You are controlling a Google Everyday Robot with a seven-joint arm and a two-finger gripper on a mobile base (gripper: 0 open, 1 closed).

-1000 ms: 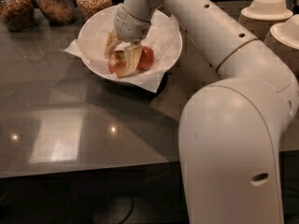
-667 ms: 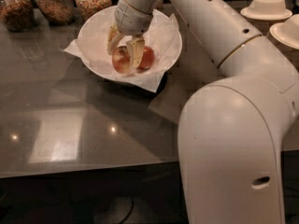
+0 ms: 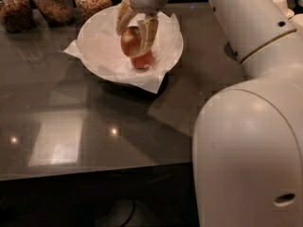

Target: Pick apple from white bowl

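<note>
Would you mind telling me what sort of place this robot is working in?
Probably an office kitchenette or snack bar: a dark glossy counter, glass jars of what look like dry snacks along the back, and a paper-lined white bowl. The tool holds an apple over that bowl.

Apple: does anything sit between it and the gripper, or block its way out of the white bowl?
Nothing visible does. The gripper is closed directly on the apple, held over the white bowl's paper lining.
</note>
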